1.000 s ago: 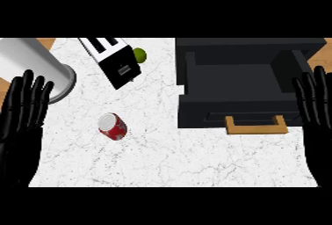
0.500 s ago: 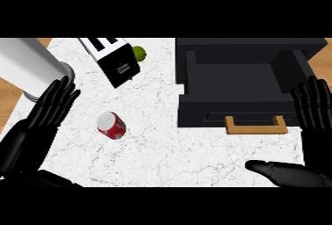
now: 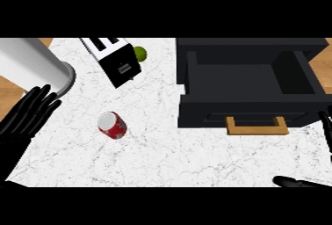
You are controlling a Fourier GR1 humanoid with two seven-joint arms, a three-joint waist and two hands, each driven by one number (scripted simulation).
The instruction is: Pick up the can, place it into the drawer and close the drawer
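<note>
Can: the can (image 3: 112, 125) is seen standing upright on the white worktop (image 3: 162, 154), left of the middle, its silver end turned up. It is touched by nothing and is not yet picked up.

Left hand: the left hand (image 3: 29, 112) is shown at the left edge, fingers straight and spread, nothing held. It is placed beside the can, apart from it, which is judged to suit a reach toward the can from the left.

Right hand: the right hand (image 3: 326, 127) is seen only as slivers at the right edge and lower right corner. Whether its fingers are open or curled cannot be told; nothing is seen in it.

Drawer: the drawer (image 3: 250, 83) is pulled open at the right, its dark inside bare, its wooden handle (image 3: 257, 126) turned toward the robot. It is judged to be left open so the can may be set in from above.

Other things: a toaster (image 3: 115, 59) and a green fruit (image 3: 140, 53) are placed at the back, well apart from the can. A grey cylinder (image 3: 32, 63) is stood at the back left, just beyond the left hand's fingertips.

Step in hand: the approach to the can is judged to be at its start.

Risk: being upright, the can may be tipped over if nudged.
</note>
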